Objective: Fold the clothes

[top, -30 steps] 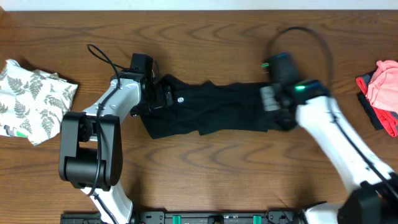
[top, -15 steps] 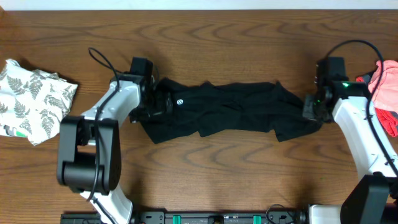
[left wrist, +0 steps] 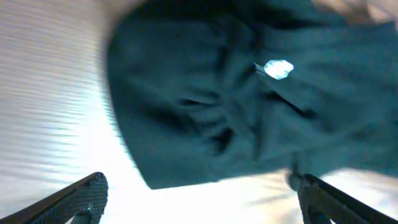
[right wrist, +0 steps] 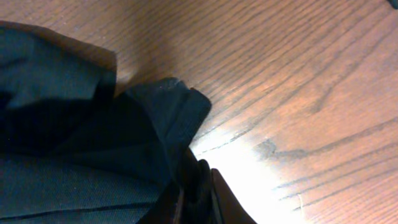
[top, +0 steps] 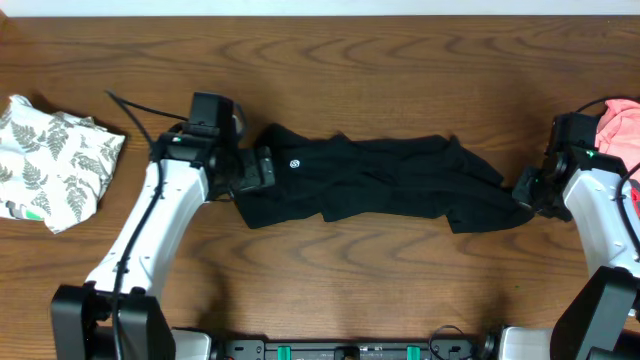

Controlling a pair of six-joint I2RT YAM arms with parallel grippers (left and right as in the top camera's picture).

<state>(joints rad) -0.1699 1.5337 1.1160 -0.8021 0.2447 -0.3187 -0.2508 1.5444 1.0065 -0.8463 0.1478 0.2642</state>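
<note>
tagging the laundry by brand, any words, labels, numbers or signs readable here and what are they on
No words or numbers can be read in any view.
black garment: a small round white logo, a swirl mark with no letters; just a blurred white blob in the left wrist view.
white fern-print cloth: leaf pattern only, no text.
pink garment: no print visible.

Your desk (top: 380, 60) is brown wood with clear grain and a soft shine. The black garment (top: 380, 185) is matt, wrinkled cloth. Left of the garment, the fern-print piece (top: 55, 160) is soft cloth, and the left arm (top: 163, 200) has a smooth plastic shell.
</note>
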